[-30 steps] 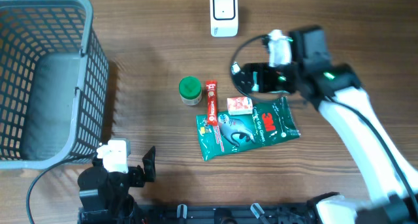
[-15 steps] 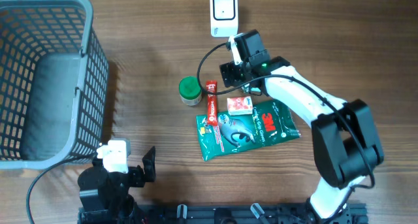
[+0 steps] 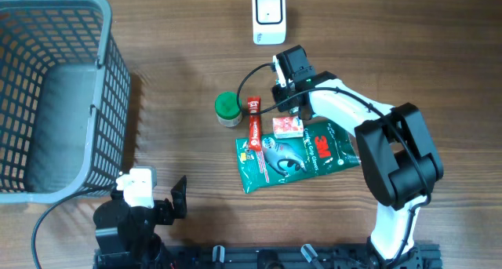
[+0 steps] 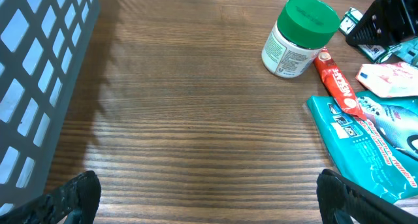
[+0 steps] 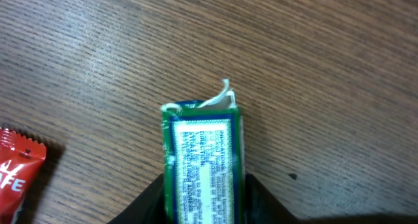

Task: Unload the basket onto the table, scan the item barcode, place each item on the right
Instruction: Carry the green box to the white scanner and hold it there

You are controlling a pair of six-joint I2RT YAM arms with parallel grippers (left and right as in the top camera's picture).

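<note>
At the near edge of the table (image 3: 172, 89), toward the left corner, the left gripper (image 4: 208, 201) hangs well above the wood with its jaws spread wide and nothing between them. Farther in, near the middle of the table, a green bag (image 3: 298, 153) lies flat. A small pink-and-white box (image 3: 287, 126) sits at the far edge of the bag, and I cannot tell if it rests partly on it. A red stick packet (image 3: 254, 120) lies just left of the box, and a jar (image 3: 228, 108) with a green lid stands upright beside the stick. Just beyond the box is the right gripper (image 5: 204, 191). Its fingers press on the two long sides of a green packet (image 5: 202, 152), so it pinches the packet, whose white printed label faces up. The packet is low over the wood, and I cannot tell if it touches. At the middle of the far edge stands the white scanner (image 3: 268, 16), well apart from the packet. A grey basket (image 3: 102, 81) fills the far-left corner.
</note>
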